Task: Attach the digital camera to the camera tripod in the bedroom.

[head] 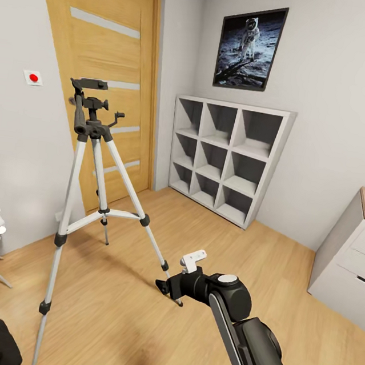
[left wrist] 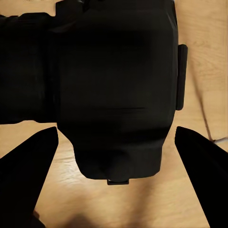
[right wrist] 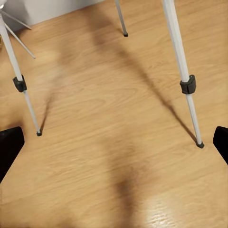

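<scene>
Camera (left wrist: 116, 90) sits between the left gripper's (left wrist: 116, 142) spread fingers, grasp unconfirmed; right gripper (head: 177, 274) wide open, empty; lift to tripod (head: 91, 130) head plate at 10 o'clock, keep level.

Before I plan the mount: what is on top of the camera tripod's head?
Nothing sits on the camera tripod; its black top plate is bare. The digital camera is between the left gripper's fingers, hiding the floor beneath.
</scene>
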Controlling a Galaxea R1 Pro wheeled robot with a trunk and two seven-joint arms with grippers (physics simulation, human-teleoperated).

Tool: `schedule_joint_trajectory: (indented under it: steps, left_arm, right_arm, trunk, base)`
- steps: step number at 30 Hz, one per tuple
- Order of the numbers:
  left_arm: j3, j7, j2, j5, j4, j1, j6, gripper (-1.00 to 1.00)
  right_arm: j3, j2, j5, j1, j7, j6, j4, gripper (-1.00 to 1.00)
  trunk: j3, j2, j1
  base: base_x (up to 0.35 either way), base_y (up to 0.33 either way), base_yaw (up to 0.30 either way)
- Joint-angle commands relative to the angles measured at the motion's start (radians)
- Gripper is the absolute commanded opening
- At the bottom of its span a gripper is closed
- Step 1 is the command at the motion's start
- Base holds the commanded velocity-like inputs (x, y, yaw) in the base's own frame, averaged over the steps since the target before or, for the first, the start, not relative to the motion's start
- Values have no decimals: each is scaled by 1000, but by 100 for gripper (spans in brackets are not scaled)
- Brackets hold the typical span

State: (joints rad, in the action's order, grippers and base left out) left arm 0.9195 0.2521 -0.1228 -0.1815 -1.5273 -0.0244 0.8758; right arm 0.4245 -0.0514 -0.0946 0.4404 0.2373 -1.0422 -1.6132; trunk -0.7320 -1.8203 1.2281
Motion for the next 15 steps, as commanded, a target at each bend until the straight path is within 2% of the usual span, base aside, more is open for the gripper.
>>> schedule_joint_trajectory:
  steps: [1,7,15]
  left_arm:
    - [-2,5,-1,-1,-1,-1,6,-100]
    - [-38,14,-2,1,-5,0,-12,-100]
    - [-51,19,-1,0,1,0,-26,-100]
  right_arm:
    - [0,0,-9,1,-6,-5,-1,100]
    - [0,-1,-9,0,-6,-5,-1,100]
    - [0,-1,-9,-1,-7,-5,-1,100]
  trunk:
    - [-1,0,0]
    - [-1,0,0]
    - [-1,0,0]
  base:
    - [0,0,0]
    - [-20,48,0]
    - [-11,245,0]
